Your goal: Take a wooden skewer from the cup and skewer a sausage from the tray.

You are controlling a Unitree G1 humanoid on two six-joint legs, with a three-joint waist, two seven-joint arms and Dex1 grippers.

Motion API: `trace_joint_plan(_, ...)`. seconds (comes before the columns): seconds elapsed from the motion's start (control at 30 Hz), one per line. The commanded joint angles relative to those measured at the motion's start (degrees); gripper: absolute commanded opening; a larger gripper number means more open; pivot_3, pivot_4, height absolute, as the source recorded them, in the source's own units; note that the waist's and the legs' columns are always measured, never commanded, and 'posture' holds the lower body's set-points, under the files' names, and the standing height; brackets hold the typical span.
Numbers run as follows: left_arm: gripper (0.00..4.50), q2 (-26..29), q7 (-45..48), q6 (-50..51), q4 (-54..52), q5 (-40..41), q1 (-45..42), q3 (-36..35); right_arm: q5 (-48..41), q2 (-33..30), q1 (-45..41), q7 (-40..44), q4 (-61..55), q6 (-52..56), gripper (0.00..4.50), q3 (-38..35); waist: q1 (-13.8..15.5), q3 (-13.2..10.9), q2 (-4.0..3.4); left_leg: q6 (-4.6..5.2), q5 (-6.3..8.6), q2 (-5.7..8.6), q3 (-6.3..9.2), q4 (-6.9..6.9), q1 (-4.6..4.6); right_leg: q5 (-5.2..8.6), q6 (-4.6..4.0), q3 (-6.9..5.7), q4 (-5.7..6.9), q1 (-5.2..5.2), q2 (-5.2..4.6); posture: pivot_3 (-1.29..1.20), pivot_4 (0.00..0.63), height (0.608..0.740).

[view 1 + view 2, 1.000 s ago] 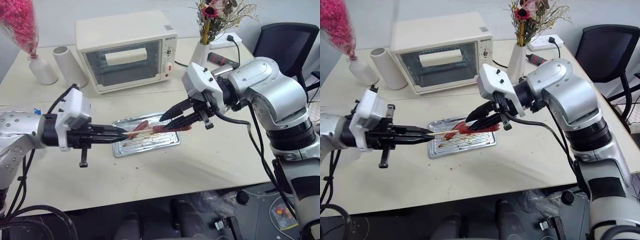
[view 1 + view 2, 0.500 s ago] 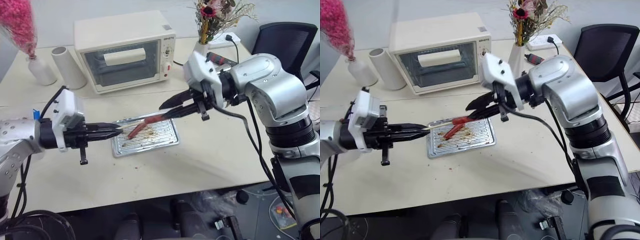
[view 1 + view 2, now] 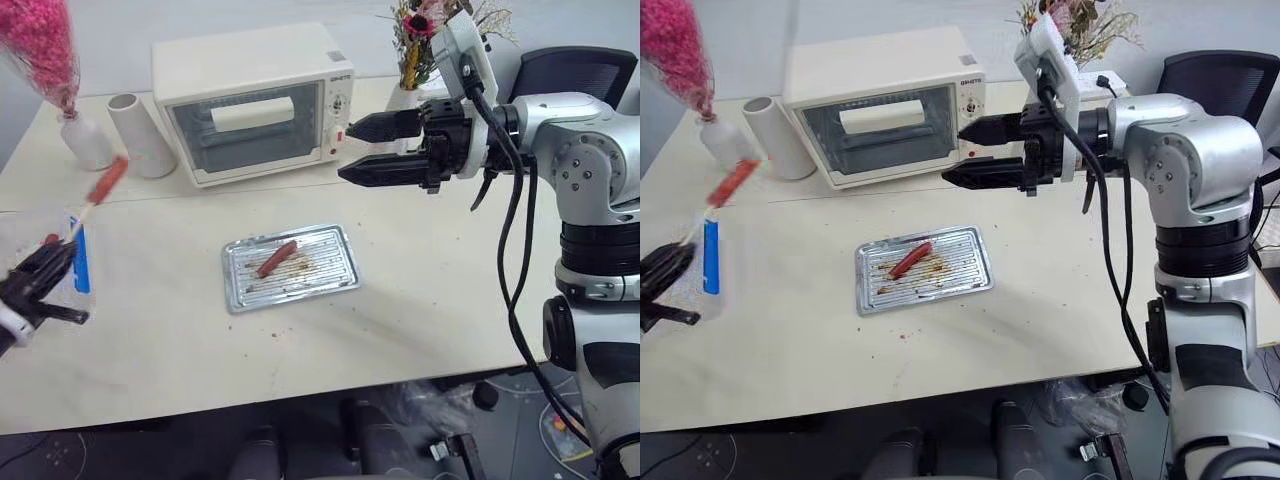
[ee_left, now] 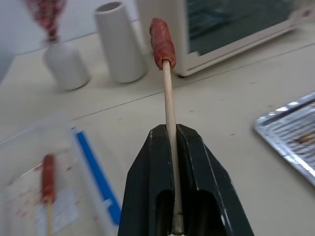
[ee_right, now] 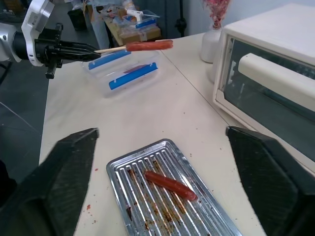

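Left wrist view: left end effector [image 4: 173, 142] clamps wooden skewer [image 4: 169, 101].

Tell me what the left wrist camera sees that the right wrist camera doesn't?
Left wrist view's extra: the skewer lying in the groove between the left gripper's shut fingers. Right wrist view's extra: the loose sausage lying on the tray, framed by the open right gripper. Both share: the skewered sausage, the oven and the tray.
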State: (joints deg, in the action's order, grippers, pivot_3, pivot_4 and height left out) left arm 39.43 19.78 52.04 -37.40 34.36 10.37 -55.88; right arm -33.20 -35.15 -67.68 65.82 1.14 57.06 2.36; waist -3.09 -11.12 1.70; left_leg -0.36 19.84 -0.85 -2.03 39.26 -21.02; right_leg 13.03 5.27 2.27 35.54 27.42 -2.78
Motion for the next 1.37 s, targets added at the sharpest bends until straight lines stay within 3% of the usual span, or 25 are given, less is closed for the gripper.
trace_joint_plan(0.03,0.00,-0.24,-1.48,-2.67,3.26,-3.94,1.54,-0.79,-1.03,-0.86,-0.99,0.44,-2.63,-1.73,4.43,-0.54,0.00,0.00,0.01,0.00,0.00,0.00,0.01,0.00,-0.01,0.00,0.00,-0.01,-0.01,0.00,0.01,0.00,0.150,0.740)
trace_joint_plan(0.4,0.00,0.37,-3.22,-10.76,20.77,-10.37,-2.14,2.80,-1.89,-2.93,0.39,1.90,-4.37,-2.27,4.43,-1.00,-0.04,0.01,0.02,0.00,0.00,-0.03,0.03,-0.02,-0.04,0.00,0.00,-0.06,-0.02,0.00,-0.27,0.00,0.150,0.740)
trace_joint_plan(0.63,1.92,2.86,-0.53,-12.60,22.63,-10.25,-3.37,4.30,-1.30,-3.89,1.32,2.25,-3.71,-4.03,4.50,-0.46,-0.10,0.04,0.07,0.00,0.00,0.04,0.07,-0.02,-0.09,0.00,0.00,-0.16,0.00,-0.01,-0.60,0.00,0.150,0.740)
trace_joint_plan(0.73,2.79,3.29,1.62,-11.89,19.13,-9.14,0.42,-1.05,0.17,-5.49,2.30,3.73,-2.79,-6.46,4.50,0.29,-0.22,0.04,0.07,0.03,0.03,0.03,0.05,-0.07,-0.11,-0.01,0.00,-0.22,0.00,0.02,-0.65,0.00,0.150,0.740)
trace_joint_plan(0.83,2.79,3.93,6.73,-10.81,13.91,-5.81,5.31,-8.11,1.83,-7.78,3.16,6.46,-1.10,-10.00,4.50,1.10,-0.18,0.05,0.10,0.07,0.09,0.00,0.04,-0.11,-0.14,0.00,0.00,-0.37,-0.09,0.02,-0.71,0.00,0.150,0.740)
trace_joint_plan(0.93,2.79,4.59,16.37,-8.81,9.89,0.05,13.89,-20.23,4.48,-11.12,3.88,11.74,3.26,-15.97,4.50,2.23,-0.10,0.04,0.11,0.11,0.12,0.01,0.01,-0.11,-0.18,0.00,0.00,-0.42,-0.23,0.02,-0.75,0.00,0.150,0.740)
trace_joint_plan(1.07,2.79,1.88,27.78,-8.60,12.00,5.71,27.06,-32.59,6.87,-12.38,2.55,16.15,9.38,-21.24,4.50,3.09,-0.42,0.02,0.05,0.22,0.22,0.04,-0.16,-0.12,-0.07,0.02,-0.03,-0.45,-0.57,-0.02,-0.76,0.00,0.150,0.740)
trace_joint_plan(1.2,2.79,-2.11,32.76,-11.95,16.28,7.10,35.29,-36.46,8.14,-11.27,0.03,18.88,14.92,-24.19,4.50,3.16,-0.44,0.00,0.00,0.22,0.22,0.03,-0.24,-0.12,0.02,0.09,-0.16,-0.46,-0.54,-0.02,-0.65,0.00,0.150,0.740)
trace_joint_plan(1.33,2.79,-3.57,31.02,-13.10,18.04,7.61,37.00,-36.31,9.77,-9.43,-1.56,19.72,18.54,-26.17,4.50,3.77,-0.35,0.00,0.02,0.19,0.16,0.03,-0.23,-0.12,0.17,0.12,-0.33,-0.44,-0.53,-0.12,-0.22,0.00,0.150,0.740)
trace_joint_plan(1.37,2.79,-3.72,30.62,-13.68,17.80,7.15,37.20,-35.73,9.98,-9.14,-1.71,20.04,18.87,-26.41,4.50,3.78,-0.35,0.00,0.02,0.17,0.16,0.01,-0.23,-0.12,0.27,0.33,-0.73,-0.41,-0.54,-0.21,-0.12,0.00,0.150,0.740)
